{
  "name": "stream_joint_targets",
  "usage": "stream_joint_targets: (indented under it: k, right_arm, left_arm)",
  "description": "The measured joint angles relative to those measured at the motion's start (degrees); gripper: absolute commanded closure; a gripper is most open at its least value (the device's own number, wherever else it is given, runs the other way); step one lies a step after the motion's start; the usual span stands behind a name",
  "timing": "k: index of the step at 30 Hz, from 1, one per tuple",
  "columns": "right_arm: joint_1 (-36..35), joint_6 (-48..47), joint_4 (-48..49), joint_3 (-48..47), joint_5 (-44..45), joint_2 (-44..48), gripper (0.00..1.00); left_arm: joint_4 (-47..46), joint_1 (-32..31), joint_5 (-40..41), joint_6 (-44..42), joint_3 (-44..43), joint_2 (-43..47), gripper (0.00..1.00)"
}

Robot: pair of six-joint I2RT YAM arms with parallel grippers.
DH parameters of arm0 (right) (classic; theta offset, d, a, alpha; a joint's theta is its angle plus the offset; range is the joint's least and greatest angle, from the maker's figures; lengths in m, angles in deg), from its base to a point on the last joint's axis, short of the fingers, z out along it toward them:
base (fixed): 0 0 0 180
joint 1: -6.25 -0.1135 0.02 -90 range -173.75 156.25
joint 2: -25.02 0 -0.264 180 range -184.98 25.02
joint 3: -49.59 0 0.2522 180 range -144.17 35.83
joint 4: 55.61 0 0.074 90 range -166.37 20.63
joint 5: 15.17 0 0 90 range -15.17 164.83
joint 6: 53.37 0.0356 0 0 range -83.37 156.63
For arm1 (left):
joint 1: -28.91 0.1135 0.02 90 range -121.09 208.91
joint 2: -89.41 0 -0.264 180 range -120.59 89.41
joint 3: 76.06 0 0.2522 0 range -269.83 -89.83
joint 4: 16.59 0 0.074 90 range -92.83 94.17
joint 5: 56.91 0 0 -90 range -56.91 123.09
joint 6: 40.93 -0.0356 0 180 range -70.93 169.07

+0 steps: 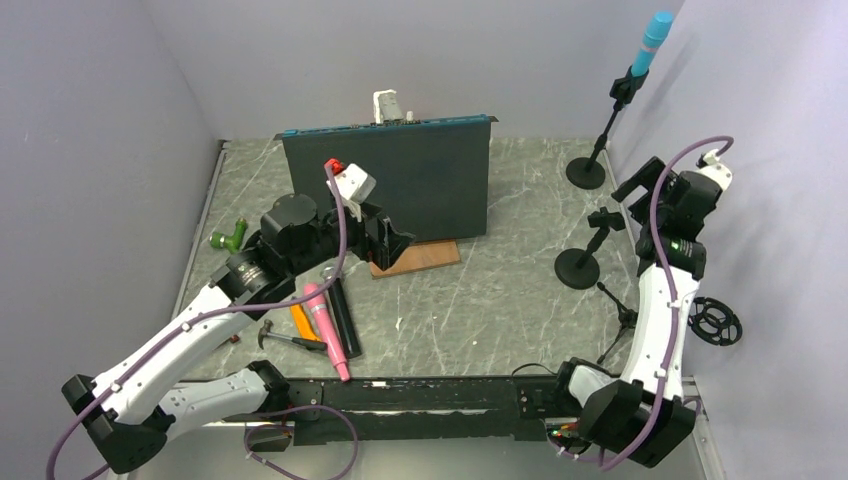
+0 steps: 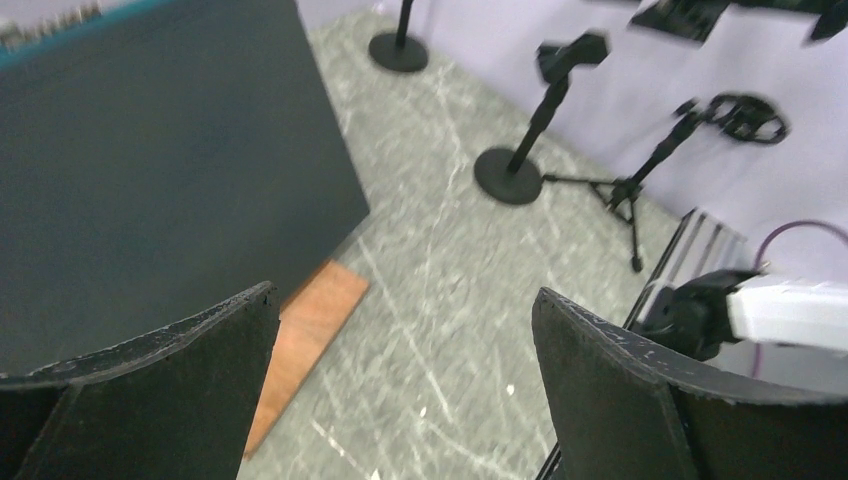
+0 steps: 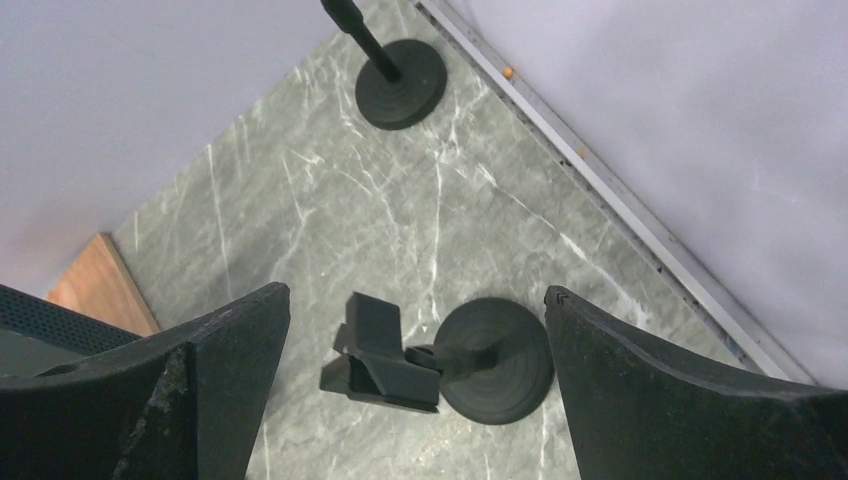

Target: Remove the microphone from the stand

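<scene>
- L pincer point(image 2: 405, 295): jaws wide, nothing betw. them. It sits high, facing the black board point(image 1: 400, 185), prob. just parked out of the way.
- Pink mic point(image 1: 328, 333): lies flat on the table point(image 1: 480, 300), back along the L arm from that pincer, next to an orange-handled tool point(image 1: 301, 322) & a hammer point(image 1: 290, 340). It's off any stand and nothing grips it.
- Short stand point(image 3: 497, 360): below and to one side of R pincer point(image 3: 415, 291), w/ its clip point(image 3: 380, 355) empty and tipped sideways.
- R pincer: wide, holding nothing. Its jaws are above and to one side of the clip and look clear of it.
- Teal mic point(image 1: 655, 40): upright in the tall stand point(image 1: 605, 130), well beyond R pincer by the back wall. It's the only mic seated in a stand, so I reckon the R arm is the one placed to reach it.
</scene>
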Motion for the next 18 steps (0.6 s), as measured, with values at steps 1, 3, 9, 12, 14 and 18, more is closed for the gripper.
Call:
stream_joint_targets:
  k: [1,3,9,12,14,18]
  right_arm:
    - [-0.7,-0.2,0.0,-1.1,0.5,-0.7,0.0]
    - [-3.1,-0.8,0.2,-3.2,2.4,-2.3,0.0]
    - [-11.3,-5.0,5.0,-11.6,9.3,-11.5,0.0]
    - [-11.3,-5.5,9.1,-16.2,10.3,-18.4,0.0]
    - [-11.3,-5.4,11.6,-18.2,10.4,-22.4,0.0]
    - [-11.5,-5.3,16.1,-20.9,11.6,-29.5,0.0]
  left_arm:
    - [0.6,0.1,0.5,-0.5,0.7,-0.2,0.01]
    - [1.0,0.2,1.0,-0.9,1.1,-0.2,0.0]
    - [0.9,-0.9,3.1,-2.2,1.1,0.9,0.0]
    - [0.9,-3.1,4.8,-3.6,1.1,1.3,0.01]
    - [1.0,-4.7,5.6,-4.5,1.1,1.3,0.0]
    - [1.0,-6.7,7.9,-5.9,1.1,1.3,0.01]
